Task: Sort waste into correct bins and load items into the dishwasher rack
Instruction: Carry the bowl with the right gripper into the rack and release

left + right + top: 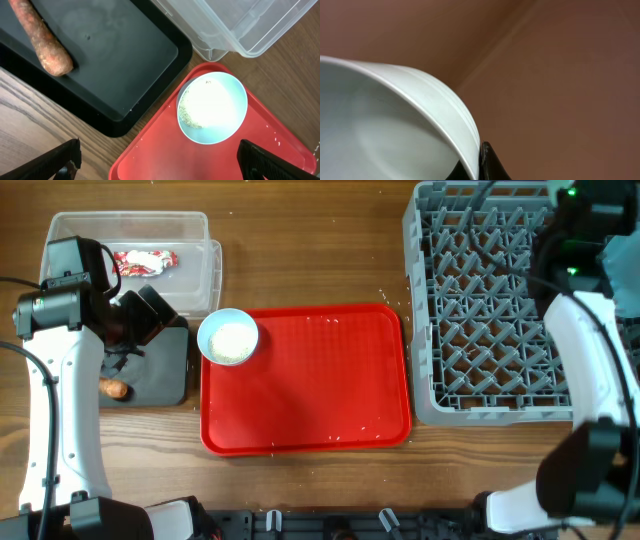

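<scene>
A light-blue plate [228, 338] with white rice grains [192, 112] sits on the far-left corner of the red serving tray [320, 395]. The orange-brown stick [42, 42] lies in the black tray [165, 370]. The red-and-white wrapper [145, 260] lies in the clear tub [190, 235]. My left gripper [160, 165] is open and empty, to the left of the plate. My right gripper [477, 167] is shut on the rim of a pale bowl [395, 125], held at the far right of the grey dishwasher rack [480, 310]. The cup and spoon are out of view.
The clear tub and black tray stand one behind the other at the left, touching the red tray's left side. A few loose grains are scattered on the red tray and on the wood between it and the rack. The right arm [585, 370] runs along the rack's right edge.
</scene>
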### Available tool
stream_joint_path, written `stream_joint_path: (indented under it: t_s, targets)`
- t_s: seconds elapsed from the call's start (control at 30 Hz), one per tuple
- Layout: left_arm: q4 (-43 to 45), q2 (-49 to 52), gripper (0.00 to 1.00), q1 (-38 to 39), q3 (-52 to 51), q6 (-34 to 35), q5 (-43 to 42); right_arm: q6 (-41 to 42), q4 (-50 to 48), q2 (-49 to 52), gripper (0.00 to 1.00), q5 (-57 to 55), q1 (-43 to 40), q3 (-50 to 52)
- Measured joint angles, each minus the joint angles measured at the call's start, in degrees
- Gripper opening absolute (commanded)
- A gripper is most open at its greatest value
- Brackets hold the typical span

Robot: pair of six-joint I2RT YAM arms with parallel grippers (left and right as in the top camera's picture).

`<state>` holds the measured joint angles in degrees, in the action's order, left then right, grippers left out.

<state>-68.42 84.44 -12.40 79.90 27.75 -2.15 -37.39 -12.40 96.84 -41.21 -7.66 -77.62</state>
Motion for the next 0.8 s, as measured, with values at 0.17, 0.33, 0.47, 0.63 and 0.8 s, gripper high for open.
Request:
stream_joint_path:
  t_s: [0.17,0.33,0.47,0.63,0.8]
  targets:
    - [-0.1,0.0,1.00,0.0,0.0,0.0,0.0,-10.4,-13.8,13.7,0.04,-0.7,-7.2,0.2]
    - [-0.1,0.0,1.00,0.0,0.0,0.0,0.1,-12.5,-14.9,20.7,0.04,-0.9,-7.6,0.2]
    - [0.1,0.0,1.00,0.0,0.0,0.0,0.2,-11.7,-14.1,21.9,0.08,-0.9,-5.9,0.0]
    - [0.5,0.0,1.00,0.0,0.0,0.0,0.2,-11.3,-7.5,21.8,0.32,-2.5,-3.8,-0.3]
    - [0.5,0.0,1.00,0.0,0.0,0.0,0.2,-7.6,-5.2,21.8,0.45,-8.2,-1.4,-0.3]
